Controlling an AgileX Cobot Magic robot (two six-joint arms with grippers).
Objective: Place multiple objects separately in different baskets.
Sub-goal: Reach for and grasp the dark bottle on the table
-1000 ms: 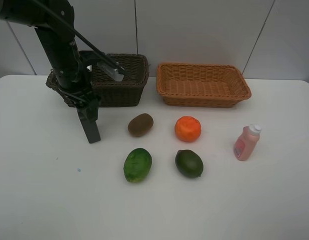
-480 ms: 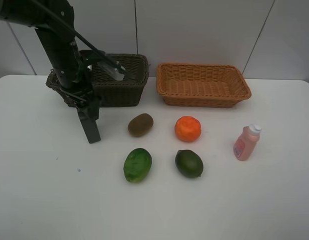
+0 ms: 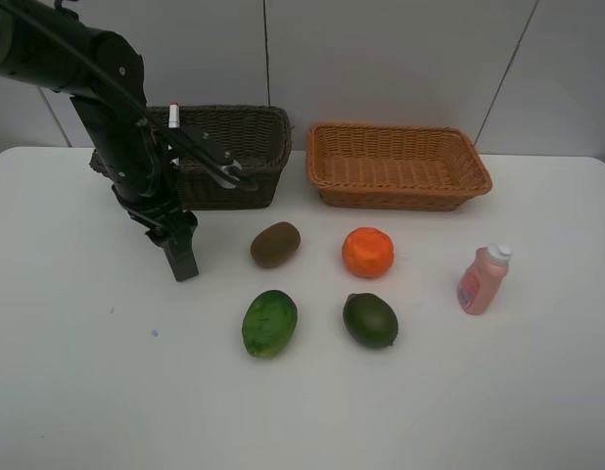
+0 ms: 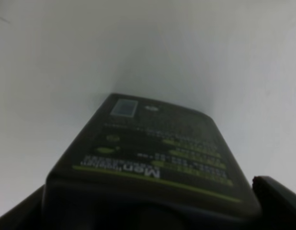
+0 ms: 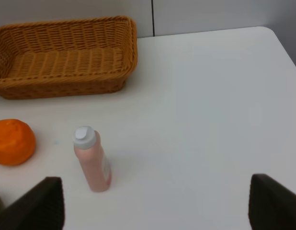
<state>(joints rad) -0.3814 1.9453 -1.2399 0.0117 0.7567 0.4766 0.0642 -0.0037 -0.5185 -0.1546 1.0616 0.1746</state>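
The left gripper (image 3: 172,230) is open wide around the upper end of the dark green rectangular bottle (image 3: 182,259). The bottle stands below the jaws, its long axis near upright and slightly tilted, lower end on the table (image 3: 77,372). This looks like the pick-up step. Next comes a grip and a lift clear, then a carry over the dark brown basket (image 3: 254,186) just behind the gripper. The right gripper (image 5: 157,203) is spread and empty.
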